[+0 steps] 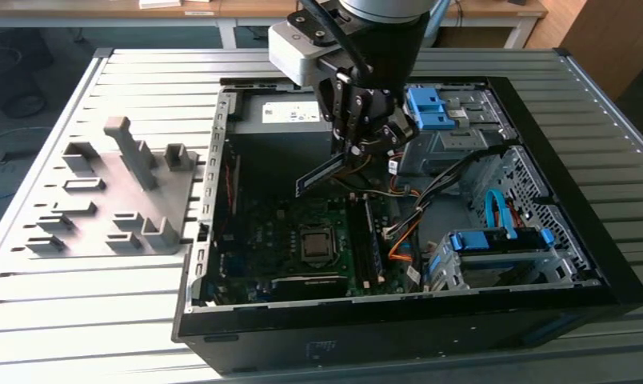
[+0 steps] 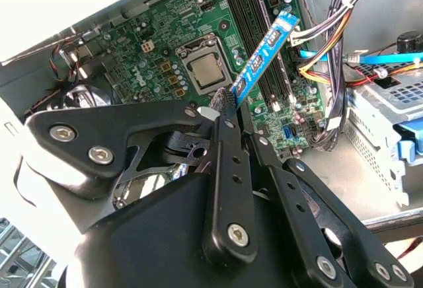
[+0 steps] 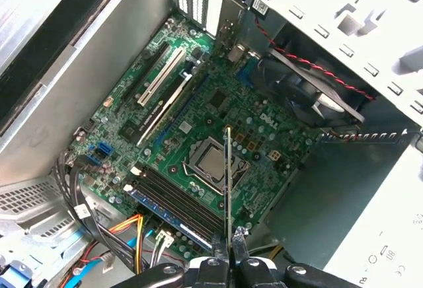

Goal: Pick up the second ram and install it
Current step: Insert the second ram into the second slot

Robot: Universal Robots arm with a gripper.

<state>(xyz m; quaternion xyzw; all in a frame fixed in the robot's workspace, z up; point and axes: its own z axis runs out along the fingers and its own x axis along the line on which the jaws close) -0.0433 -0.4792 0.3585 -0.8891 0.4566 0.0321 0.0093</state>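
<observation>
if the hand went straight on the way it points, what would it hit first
Probably the motherboard, near the CPU socket; the second ram it grips leads and would touch before the hand. Depth is unclear.

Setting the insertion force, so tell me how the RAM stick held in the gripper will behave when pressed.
The RAM stick is probably stiff: it juts straight from the fingers without sagging. It looks thin and light, seen edge-on in the first wrist view. Pinched at one end only, it may pivot or slip under a push.
</observation>
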